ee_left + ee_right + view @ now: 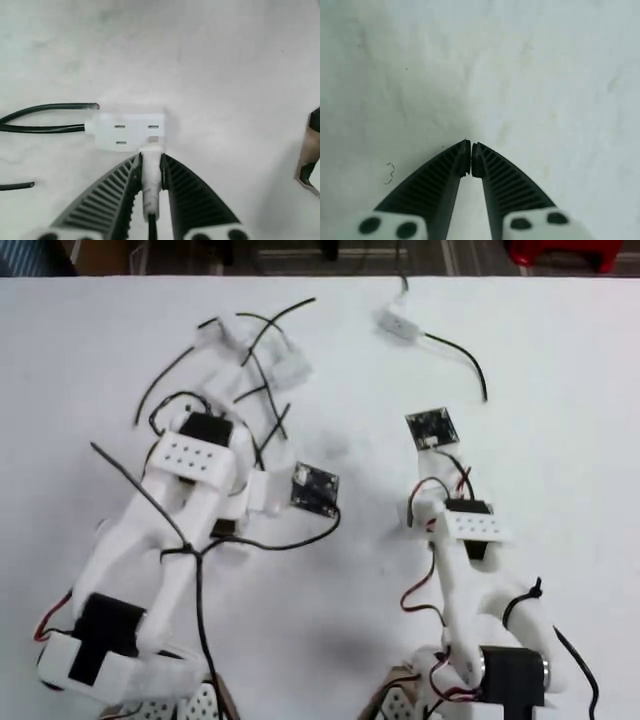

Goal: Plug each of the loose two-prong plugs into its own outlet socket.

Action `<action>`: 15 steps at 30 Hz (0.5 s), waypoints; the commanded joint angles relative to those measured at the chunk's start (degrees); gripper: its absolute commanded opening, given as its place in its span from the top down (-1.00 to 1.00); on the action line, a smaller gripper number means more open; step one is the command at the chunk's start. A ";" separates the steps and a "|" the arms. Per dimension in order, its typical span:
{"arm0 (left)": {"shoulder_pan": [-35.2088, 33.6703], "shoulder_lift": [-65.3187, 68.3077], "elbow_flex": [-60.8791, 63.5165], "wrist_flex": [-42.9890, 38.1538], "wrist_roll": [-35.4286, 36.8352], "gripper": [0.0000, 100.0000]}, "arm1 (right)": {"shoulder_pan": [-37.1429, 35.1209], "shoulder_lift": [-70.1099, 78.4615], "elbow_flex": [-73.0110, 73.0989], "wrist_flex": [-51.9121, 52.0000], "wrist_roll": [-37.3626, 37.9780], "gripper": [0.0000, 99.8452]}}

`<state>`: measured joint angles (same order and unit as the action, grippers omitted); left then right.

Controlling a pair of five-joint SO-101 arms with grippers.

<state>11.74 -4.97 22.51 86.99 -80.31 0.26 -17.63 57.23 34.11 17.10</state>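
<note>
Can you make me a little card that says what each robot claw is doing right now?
Left claw: shut on a white plug
Plug: tip against a socket of the white outlet block; depth unclear
Right claw: shut, holding nothing, above bare table
Farther off: another white corded piece near the table's far edge

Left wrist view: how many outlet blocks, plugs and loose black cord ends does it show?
White plastic outlet block: 1
White two-prong plug: 1
Loose black cord ends: 2
Total: 4
</note>
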 commanded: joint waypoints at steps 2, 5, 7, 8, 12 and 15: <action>2.07 -0.22 0.70 -1.32 -22.33 0.95 | -0.48 -1.01 -0.18 -0.75 -0.62 0.96; 2.15 -0.22 0.70 -1.32 -22.33 0.95 | -0.48 -1.01 -0.18 -0.75 -0.62 0.96; 1.89 -0.13 0.79 -1.41 -22.33 0.95 | -0.48 -1.01 -0.18 -0.75 -0.62 0.96; 1.89 -0.13 0.88 -1.41 -22.33 0.95 | -0.48 -1.01 -0.18 -0.75 -0.62 0.96; 1.89 2.24 0.79 -1.41 -22.33 0.95 | -0.48 -1.01 -0.18 -0.75 -0.62 0.96; 1.89 5.41 -0.35 -0.88 -22.07 0.95 | -0.48 -1.01 -0.18 -0.75 -0.62 0.96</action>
<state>13.23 -1.19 23.56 86.29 -80.13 0.26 -17.63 57.23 34.11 17.10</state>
